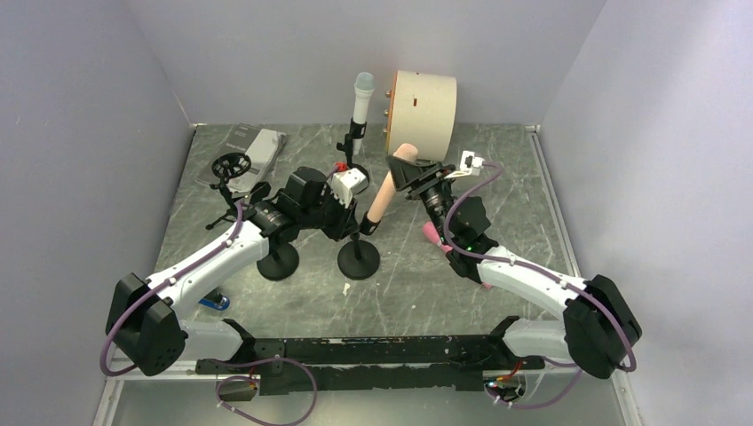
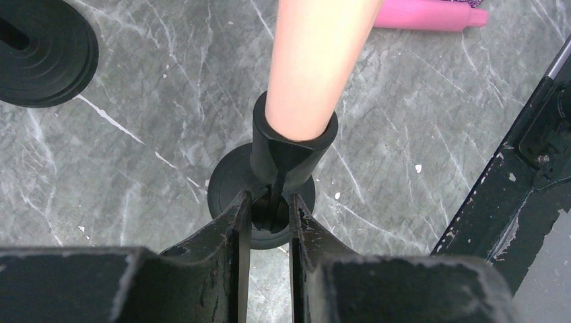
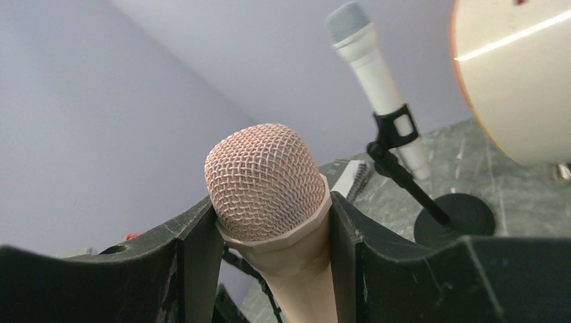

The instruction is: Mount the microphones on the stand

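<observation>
Right claw (image 3: 269,205) is clamping peach mic (image 1: 387,188) by head, tail sitting in stand clip (image 2: 289,145); left claw (image 2: 269,208) is pinching stem (image 2: 276,192) under that clip. White mic (image 1: 362,102) done behind it; pink mic (image 2: 424,13) waiting beside.

Item count, bench (image 1: 533,204).
Three microphones seen: white microphone (image 1: 362,99), peach microphone (image 1: 388,188), pink microphone (image 2: 424,13). Three round-based stands: left stand (image 1: 278,263), centre stand (image 1: 359,260), rear stand (image 3: 461,217). One cream drum (image 1: 424,111). One notebook (image 1: 257,146). Two grippers: left gripper (image 2: 269,205), right gripper (image 3: 269,217).
</observation>
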`<state>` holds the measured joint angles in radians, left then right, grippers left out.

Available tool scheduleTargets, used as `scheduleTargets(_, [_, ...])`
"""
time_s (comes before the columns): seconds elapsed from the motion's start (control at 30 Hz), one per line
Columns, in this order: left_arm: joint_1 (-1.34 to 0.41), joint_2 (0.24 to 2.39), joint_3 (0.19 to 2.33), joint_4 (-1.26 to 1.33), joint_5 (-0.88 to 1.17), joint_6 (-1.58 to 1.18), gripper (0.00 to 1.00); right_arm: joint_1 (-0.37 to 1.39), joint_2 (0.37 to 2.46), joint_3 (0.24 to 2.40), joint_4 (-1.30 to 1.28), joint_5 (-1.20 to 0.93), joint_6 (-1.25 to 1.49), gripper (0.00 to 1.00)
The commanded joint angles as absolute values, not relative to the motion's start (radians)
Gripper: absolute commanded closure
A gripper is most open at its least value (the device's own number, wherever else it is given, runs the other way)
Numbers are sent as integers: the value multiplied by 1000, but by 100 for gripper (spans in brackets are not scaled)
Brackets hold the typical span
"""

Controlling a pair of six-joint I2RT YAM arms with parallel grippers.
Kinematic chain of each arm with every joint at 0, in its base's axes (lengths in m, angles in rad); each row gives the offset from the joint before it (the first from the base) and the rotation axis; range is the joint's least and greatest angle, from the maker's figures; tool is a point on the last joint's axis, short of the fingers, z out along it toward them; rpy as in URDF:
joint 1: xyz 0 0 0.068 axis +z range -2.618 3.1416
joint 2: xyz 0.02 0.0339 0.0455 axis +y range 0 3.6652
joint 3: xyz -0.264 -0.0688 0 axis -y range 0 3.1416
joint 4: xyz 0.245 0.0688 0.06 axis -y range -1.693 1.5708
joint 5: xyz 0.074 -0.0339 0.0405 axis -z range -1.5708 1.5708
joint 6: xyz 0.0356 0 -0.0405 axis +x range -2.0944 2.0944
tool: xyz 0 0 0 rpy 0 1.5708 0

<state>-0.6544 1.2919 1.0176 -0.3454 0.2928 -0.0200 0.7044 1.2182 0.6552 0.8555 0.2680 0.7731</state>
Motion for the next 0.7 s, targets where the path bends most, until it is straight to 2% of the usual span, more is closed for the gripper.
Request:
scheduleTargets(0.0, [-655, 1320, 994, -354, 252, -34, 98, 746, 1306, 588, 899, -69, 666, 100])
scheduleTargets(0.2, [-656, 1321, 998, -357, 253, -35, 98, 747, 1385, 531, 1022, -100, 741, 100])
scheduleTargets(0.67, [-656, 1324, 988, -339, 256, -48, 97, 850, 1559, 442, 1238, 47, 764, 100])
